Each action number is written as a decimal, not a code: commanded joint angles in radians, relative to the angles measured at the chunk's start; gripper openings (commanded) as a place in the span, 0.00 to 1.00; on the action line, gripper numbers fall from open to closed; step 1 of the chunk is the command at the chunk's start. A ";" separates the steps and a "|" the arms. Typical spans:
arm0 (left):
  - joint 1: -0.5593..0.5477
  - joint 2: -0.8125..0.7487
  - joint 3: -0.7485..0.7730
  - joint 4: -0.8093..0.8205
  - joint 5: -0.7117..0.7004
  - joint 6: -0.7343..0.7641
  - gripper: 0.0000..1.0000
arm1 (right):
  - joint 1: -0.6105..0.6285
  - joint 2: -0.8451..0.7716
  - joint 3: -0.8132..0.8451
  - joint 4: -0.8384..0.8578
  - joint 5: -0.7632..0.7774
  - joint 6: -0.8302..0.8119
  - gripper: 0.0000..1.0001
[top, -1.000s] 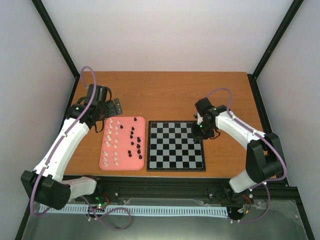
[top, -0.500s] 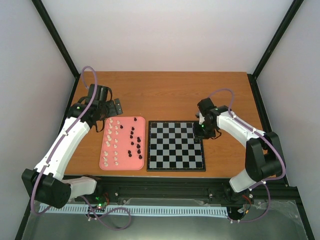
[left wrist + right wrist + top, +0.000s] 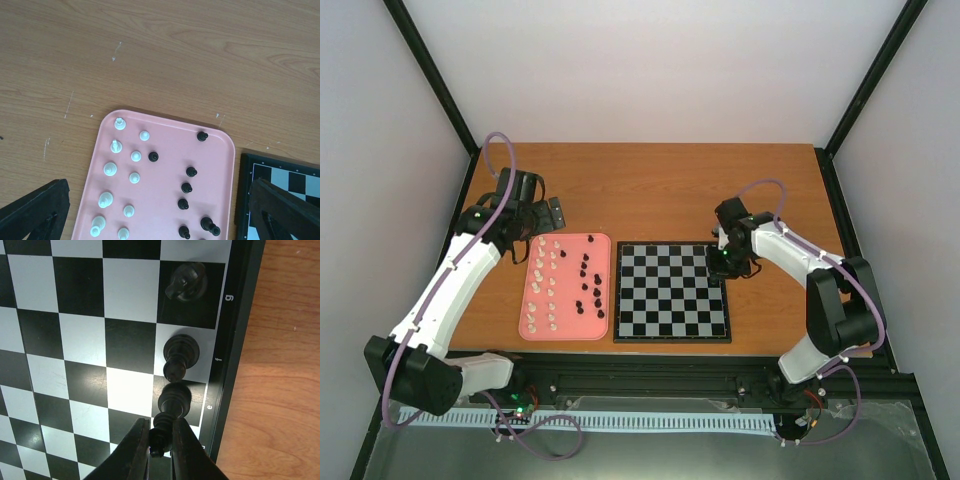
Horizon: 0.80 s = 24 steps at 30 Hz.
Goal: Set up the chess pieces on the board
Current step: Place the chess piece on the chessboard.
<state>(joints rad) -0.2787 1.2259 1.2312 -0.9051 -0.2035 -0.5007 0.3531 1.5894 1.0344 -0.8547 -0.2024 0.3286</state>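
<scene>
The right gripper (image 3: 161, 441) pinches a small black plastic chess piece (image 3: 173, 399) by its thin top. The piece is at the right edge of the flat black-and-white checkered chessboard (image 3: 130, 290). It looks light, hard and slippery (easy to tip), so a soft hold up high is best. The left gripper (image 3: 532, 212) hangs spread wide over the far end of the pink tray (image 3: 160, 180).

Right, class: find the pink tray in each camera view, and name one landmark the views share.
Top external: pink tray left of centre, beside the board.
Left wrist: tray fills the lower middle; board at lower right.
Right wrist: tray not in it; the board fills most.
Shared landmark: the board.
</scene>
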 commanded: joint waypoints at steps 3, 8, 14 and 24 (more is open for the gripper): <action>0.004 0.013 0.016 0.018 -0.013 -0.007 1.00 | -0.012 0.023 0.002 0.020 0.004 -0.017 0.03; 0.004 0.019 0.017 0.020 -0.013 -0.007 1.00 | -0.013 0.022 0.002 0.014 0.011 -0.021 0.04; 0.004 0.027 0.019 0.026 -0.008 -0.010 1.00 | -0.013 -0.001 -0.005 0.000 0.018 -0.029 0.14; 0.004 0.035 0.021 0.035 -0.003 -0.015 1.00 | -0.013 -0.046 0.000 -0.023 0.005 -0.040 0.29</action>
<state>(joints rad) -0.2787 1.2587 1.2312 -0.8898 -0.2081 -0.5011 0.3500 1.5845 1.0340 -0.8562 -0.1970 0.2977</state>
